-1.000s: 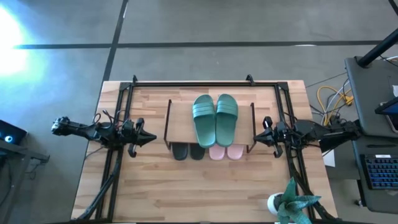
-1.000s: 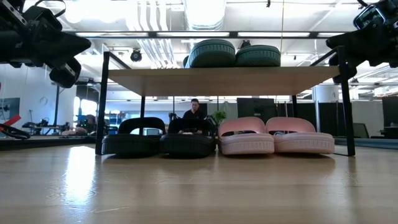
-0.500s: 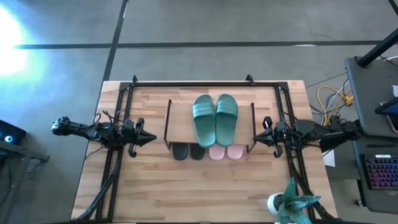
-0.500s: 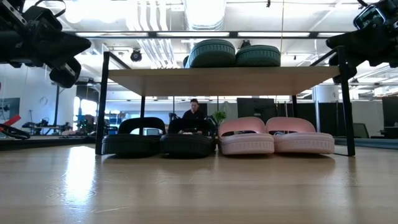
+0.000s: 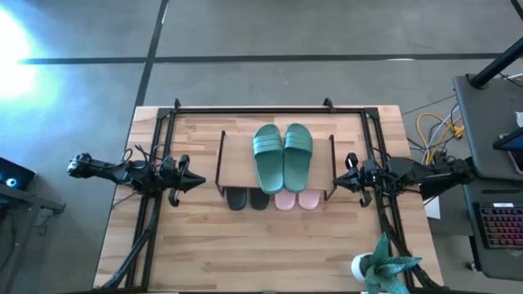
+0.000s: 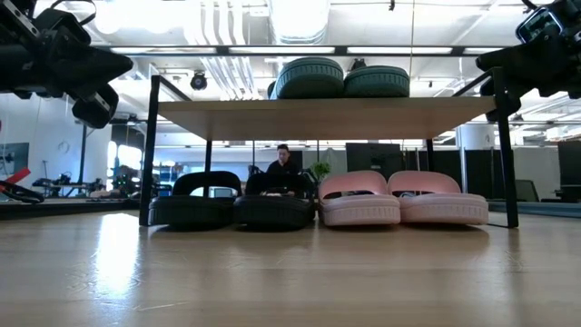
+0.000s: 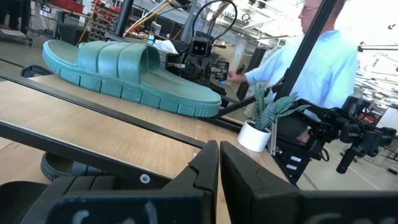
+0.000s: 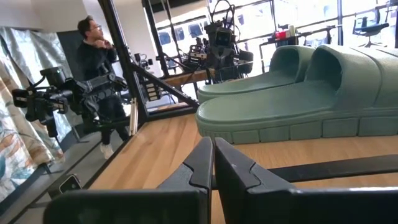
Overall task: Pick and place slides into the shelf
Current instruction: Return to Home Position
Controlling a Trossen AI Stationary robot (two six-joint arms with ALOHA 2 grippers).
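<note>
Six slides [image 5: 268,159] in shelf [image 5: 237,160] — L-gripper [image 5: 198,181], R-gripper [image 5: 338,181] (closed).

wood table [image 5: 204,245] holds the shelf [image 5: 237,167]: teal slides [image 5: 268,159] on its board, black slides [image 5: 237,198] and pink slides [image 5: 286,200] on the tabletop underneath.

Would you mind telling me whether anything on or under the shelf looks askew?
Nothing stands out: the teal-green slides lie side by side on the shelf, and the black slides and pink slides sit in a neat row beneath it.
</note>
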